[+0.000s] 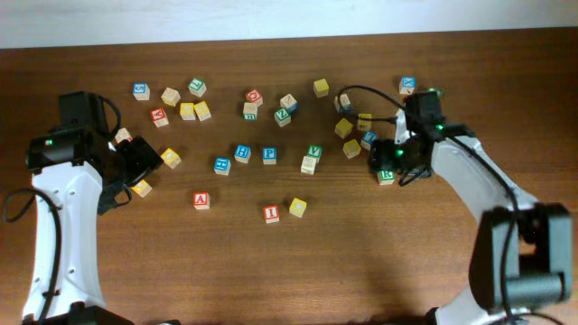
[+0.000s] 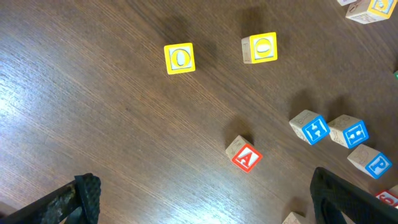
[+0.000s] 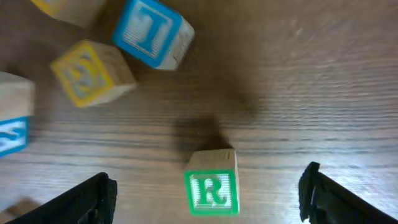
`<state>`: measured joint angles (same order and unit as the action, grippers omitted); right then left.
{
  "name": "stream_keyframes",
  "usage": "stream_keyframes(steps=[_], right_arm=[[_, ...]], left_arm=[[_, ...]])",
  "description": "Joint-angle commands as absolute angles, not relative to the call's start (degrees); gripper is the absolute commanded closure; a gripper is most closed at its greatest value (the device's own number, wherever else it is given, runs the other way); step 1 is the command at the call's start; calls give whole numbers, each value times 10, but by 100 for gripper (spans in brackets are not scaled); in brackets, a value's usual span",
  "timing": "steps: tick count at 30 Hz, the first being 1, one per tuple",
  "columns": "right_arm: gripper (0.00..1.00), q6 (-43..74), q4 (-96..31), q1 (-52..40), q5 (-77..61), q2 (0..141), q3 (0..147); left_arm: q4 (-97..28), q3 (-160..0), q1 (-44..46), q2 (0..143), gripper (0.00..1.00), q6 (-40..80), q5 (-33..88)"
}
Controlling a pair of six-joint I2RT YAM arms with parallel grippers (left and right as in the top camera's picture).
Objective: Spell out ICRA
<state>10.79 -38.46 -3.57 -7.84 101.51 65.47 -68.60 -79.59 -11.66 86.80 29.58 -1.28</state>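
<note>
I read the R cube (image 3: 212, 186) as pale wood, its top face printed with a green R inside a green frame. It stands square on the table (image 1: 361, 262) between the right gripper's (image 3: 205, 183) widely spread jaws, touching neither finger. The left gripper (image 2: 203, 180) is also wide and holds nothing. The red A cube (image 2: 245, 155) lies ahead of it.

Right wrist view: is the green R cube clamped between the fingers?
No, the R cube sits on the table with clear gaps to both fingers.
</note>
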Motion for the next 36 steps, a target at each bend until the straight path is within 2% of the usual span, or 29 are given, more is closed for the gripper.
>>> stream_keyframes(steps=[1,2,7,9,13,16,18,21,25,28,31,36], right_arm=[[22,96,-378,-39,-84,1067,650],[27,96,-376,-39,-84,1077,650],[63,97,-375,-39,-84,1080,652],[63,99,-377,-41,-84,1080,652],[77,99,-434,-61,-79,1080,686],[78,116,-503,-77,-86,1078,724],[79,116,-580,-98,-137,1076,751],[78,117,-631,-153,-225,1075,752],[78,275,-594,-246,-140,1081,752],[78,365,-539,-308,-131,1104,751],[78,401,-510,-335,-129,1120,751],[77,392,-481,-344,-92,1138,751]], left_arm=[[-686,-795,-116,872,1,287,-12],[-686,-795,-116,872,1,286,-12],[-686,-795,-116,872,1,286,-12],[-686,-795,-116,872,1,286,-12],[-686,-795,-116,872,1,286,-12],[-687,-795,-116,872,1,286,-12],[-686,-795,-116,872,1,287,-12],[-687,-795,-116,872,1,286,-12],[-687,-795,-116,872,1,286,-12],[-686,-795,-116,872,1,286,-12],[-686,-795,-116,872,1,286,-12],[-687,-795,-116,872,1,286,-12]])
